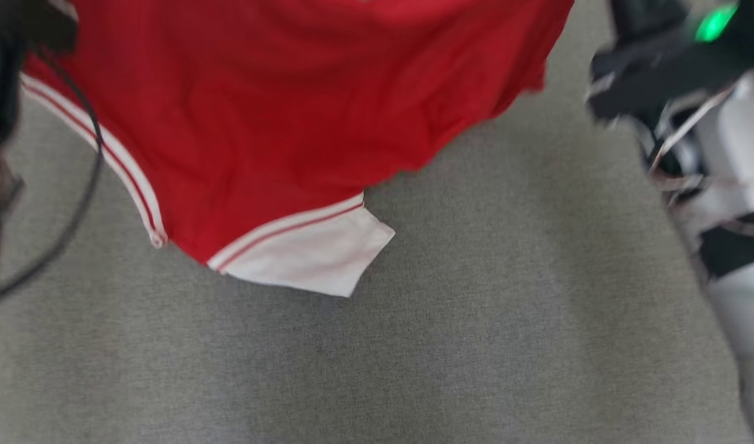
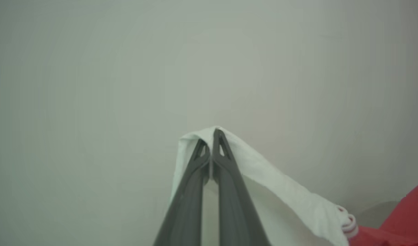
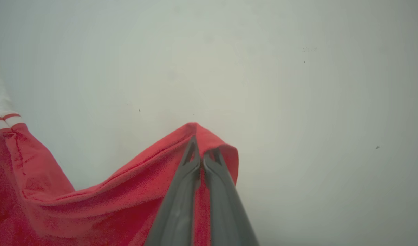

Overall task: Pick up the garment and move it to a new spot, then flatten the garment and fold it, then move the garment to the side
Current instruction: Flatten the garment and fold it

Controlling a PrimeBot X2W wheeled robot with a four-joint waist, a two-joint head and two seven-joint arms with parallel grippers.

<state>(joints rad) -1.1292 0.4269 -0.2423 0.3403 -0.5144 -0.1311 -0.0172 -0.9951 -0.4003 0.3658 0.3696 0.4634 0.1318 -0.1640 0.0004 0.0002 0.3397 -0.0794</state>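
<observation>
Now my left gripper (image 2: 212,135) and right gripper (image 3: 202,145) both pinch the garment (image 1: 278,123), held up.
Left jaws are closed on a white sleeve edge (image 2: 263,174), right jaws on a red hem fold (image 3: 154,157). In the head view the cloth spreads from 10 to 1 o'clock, a white cuff (image 1: 309,259) drooping near centre over the grey surface (image 1: 476,345). I judge it light, soft and floppy, so hems and corners suit gripping best. I can read no label or writing.
</observation>
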